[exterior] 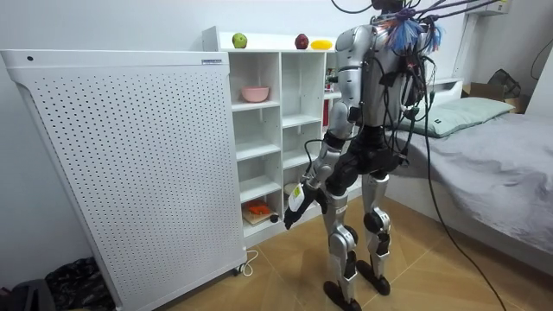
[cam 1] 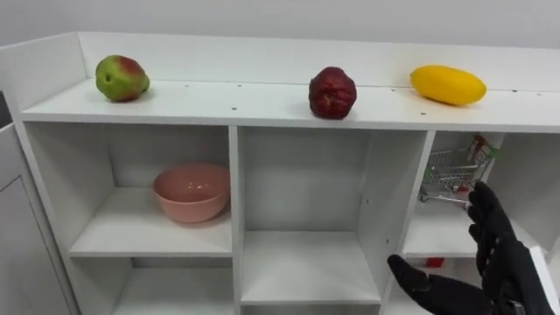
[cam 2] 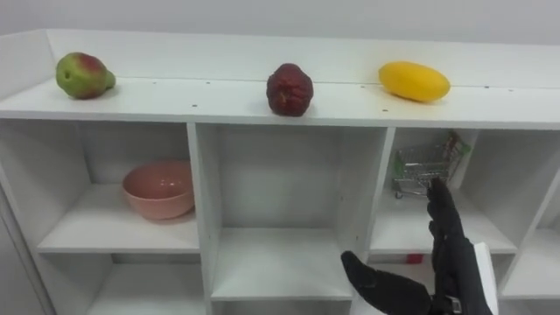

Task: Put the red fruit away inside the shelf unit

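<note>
Right hand [cam 1: 477, 293] empty, fingers [cam 1: 488, 223] straight & spread; left hand [exterior: 294, 207] hangs low. Fruit lies on the closet [cam 1: 262, 107] top, above the fingers: yellow fruit [cam 1: 448, 85] nearest, red fruit [cam 1: 332, 92] & green fruit [cam 1: 122, 78] further left. Prob. pre-grasp; next needs a reach up to one.

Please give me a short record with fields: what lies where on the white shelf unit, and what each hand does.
furniture: white shelf unit
top, left: green and red pear-shaped fruit
top, middle: dark red round fruit
top, right: yellow oblong fruit
upper left compartment: pink round bowl
upper right compartment: small metal wire shopping cart
right hand: open, raised before the right compartments, holds nothing
left hand: hangs low beside the thigh
</note>
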Available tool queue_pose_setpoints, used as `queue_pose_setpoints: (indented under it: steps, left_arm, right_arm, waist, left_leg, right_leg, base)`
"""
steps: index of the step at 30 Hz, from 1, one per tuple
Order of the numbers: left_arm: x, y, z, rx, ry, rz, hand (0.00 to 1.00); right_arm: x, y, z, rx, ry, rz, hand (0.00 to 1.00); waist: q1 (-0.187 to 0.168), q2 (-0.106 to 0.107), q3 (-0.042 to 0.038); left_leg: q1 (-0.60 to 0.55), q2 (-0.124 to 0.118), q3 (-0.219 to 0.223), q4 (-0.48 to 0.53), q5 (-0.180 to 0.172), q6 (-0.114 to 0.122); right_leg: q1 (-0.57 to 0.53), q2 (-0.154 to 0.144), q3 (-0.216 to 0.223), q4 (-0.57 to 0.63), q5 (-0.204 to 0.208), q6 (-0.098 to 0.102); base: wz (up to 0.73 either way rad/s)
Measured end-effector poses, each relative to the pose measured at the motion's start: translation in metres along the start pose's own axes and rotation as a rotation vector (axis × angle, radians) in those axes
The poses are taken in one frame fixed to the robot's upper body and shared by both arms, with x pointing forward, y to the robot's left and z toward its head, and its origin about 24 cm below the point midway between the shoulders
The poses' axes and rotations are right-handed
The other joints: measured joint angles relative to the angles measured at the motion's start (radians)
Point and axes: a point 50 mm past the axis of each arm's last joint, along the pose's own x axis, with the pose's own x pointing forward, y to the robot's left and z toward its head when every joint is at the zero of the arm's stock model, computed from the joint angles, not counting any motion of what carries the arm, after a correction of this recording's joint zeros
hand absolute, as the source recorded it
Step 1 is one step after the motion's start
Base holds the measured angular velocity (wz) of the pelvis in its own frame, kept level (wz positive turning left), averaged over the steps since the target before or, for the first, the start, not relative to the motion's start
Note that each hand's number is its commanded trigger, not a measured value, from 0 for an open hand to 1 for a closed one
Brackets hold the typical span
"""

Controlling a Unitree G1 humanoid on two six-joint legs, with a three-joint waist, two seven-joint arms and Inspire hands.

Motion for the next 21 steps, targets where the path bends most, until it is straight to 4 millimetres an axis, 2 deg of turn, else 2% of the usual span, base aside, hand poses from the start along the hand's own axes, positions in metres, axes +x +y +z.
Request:
queue_pose_setpoints:
  steps: [5,15,21]
  left_arm:
    - [0.001,0.001,0.004,0.001,-0.016,-0.011,0.00]
    - [0.003,0.003,0.015,0.017,-0.051,-0.013,0.00]
    - [0.003,0.004,0.015,0.045,-0.052,-0.021,0.00]
  right_arm:
    - [0.007,0.005,0.022,0.025,-0.105,0.033,0.00]
    - [0.028,0.013,0.047,0.065,-0.221,0.074,0.00]
    - [0.044,0.015,0.067,0.086,-0.310,0.076,0.00]
  waist:
    - [0.000,0.004,0.0016]
    - [0.004,0.005,0.0030]
    - [0.003,-0.009,0.0049]
  left_leg:
    - [-0.010,0.000,0.000,0.001,0.000,0.000]
    - [-0.009,-0.001,-0.009,-0.002,0.000,0.000]
    - [-0.009,0.000,-0.012,0.005,0.000,0.000]
  right_leg:
    - [-0.010,0.000,-0.002,-0.001,0.001,0.000]
    - [-0.009,-0.002,-0.025,-0.002,0.001,0.000]
    - [-0.008,-0.006,-0.041,-0.003,0.001,0.000]
  base:
    - [0.00]
    - [0.02]
    - [0.00]
